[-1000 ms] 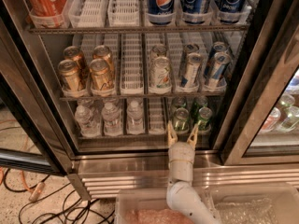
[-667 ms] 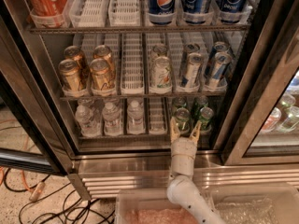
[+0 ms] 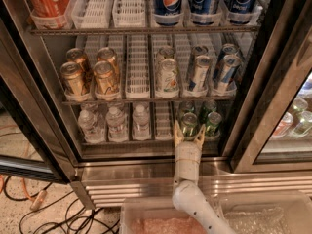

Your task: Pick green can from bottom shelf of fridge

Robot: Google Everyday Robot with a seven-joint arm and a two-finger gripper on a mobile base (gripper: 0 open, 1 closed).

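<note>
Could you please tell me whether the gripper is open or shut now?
Open: the gripper at the front of the bottom shelf has its fingers spread, with the green can upright between them.

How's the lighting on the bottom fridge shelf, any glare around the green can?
Camera view: the bottom shelf is dimmer than the upper racks; the green can glints on top; the open gripper, straddling it in front, is brightly lit; the fridge sill shows glare.
</note>
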